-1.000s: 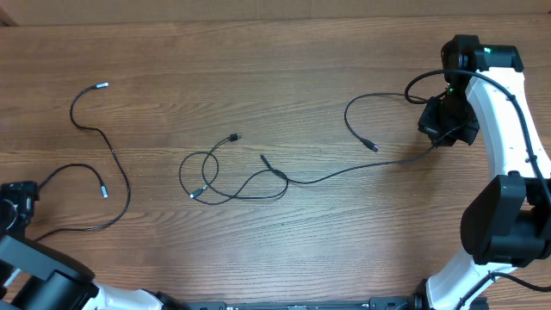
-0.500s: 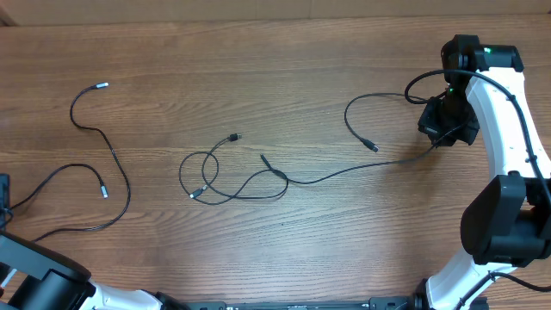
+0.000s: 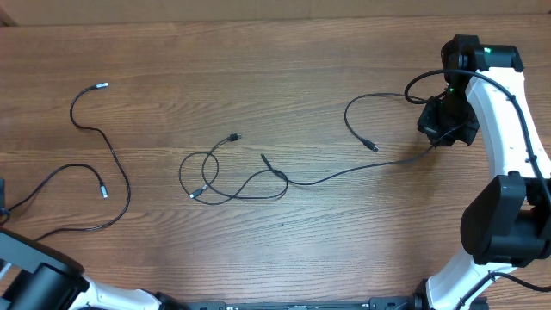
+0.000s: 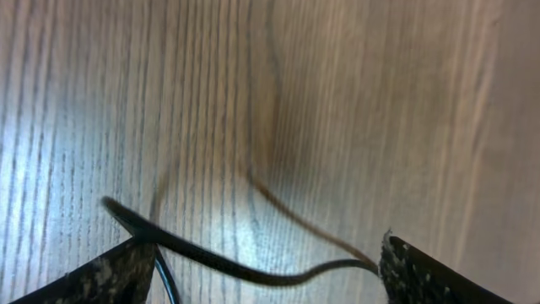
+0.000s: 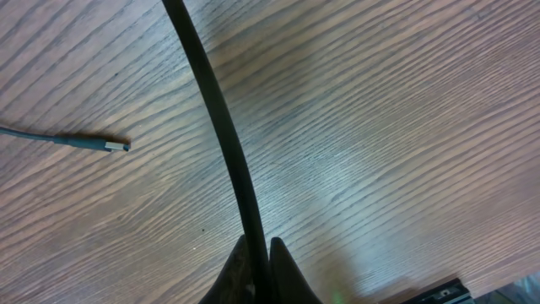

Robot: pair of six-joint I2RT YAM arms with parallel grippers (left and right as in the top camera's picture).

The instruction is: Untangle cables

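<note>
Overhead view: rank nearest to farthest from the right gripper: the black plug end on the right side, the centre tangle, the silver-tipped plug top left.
From the right gripper, clamped on a cable:
1. black plug end, right side, close by.
2. centre tangle, mid-table.
3. silver-tipped plug, far top-left.

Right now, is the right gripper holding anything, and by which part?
Yes. The right gripper is shut on a black cable, pinching plain cord partway along, not an end.
</note>
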